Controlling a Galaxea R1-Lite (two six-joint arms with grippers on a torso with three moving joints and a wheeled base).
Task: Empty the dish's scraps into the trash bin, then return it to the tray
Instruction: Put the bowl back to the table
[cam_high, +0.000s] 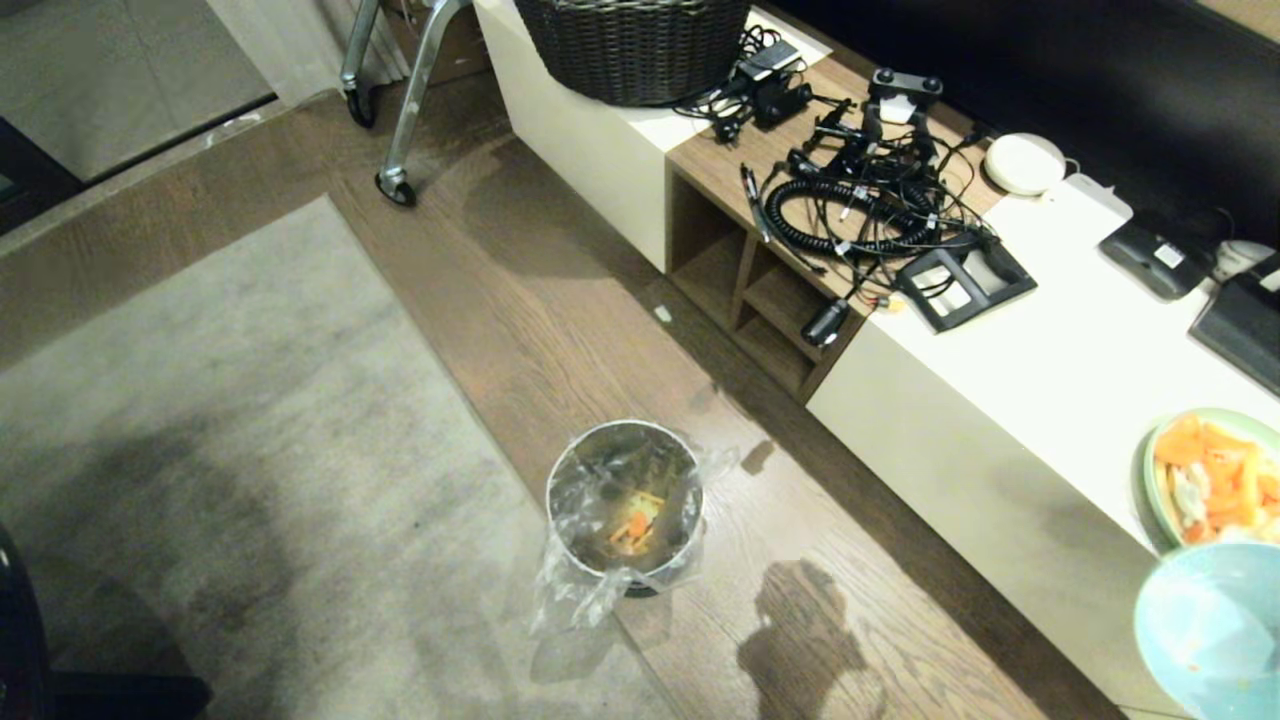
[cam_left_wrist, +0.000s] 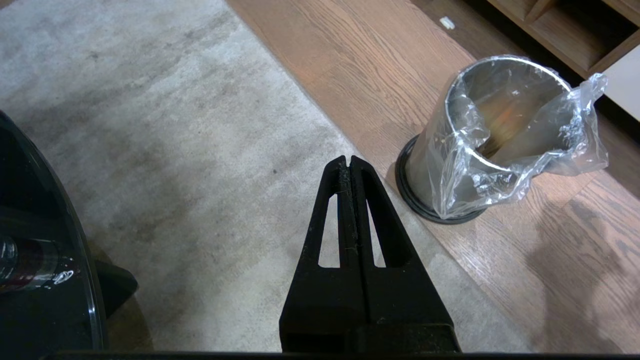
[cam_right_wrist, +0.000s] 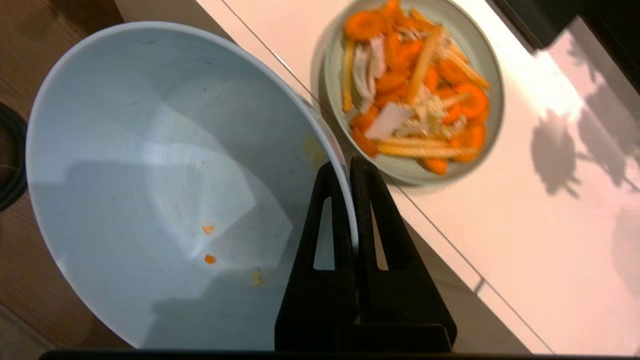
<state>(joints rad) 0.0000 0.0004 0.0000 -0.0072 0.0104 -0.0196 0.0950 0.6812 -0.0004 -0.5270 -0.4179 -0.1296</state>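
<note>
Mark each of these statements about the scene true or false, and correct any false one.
1. The right gripper is shut on the rim of the dish. True.
2. The dish is heaped with peel strips. False: only a few tiny bits cling inside it.
3. Orange scraps lie inside the trash bin. True.
4. The trash bin stands on the white counter. False: it stands on the wooden floor.
5. The left gripper holds the bin's liner. False: it is shut on nothing, above the rug.
</note>
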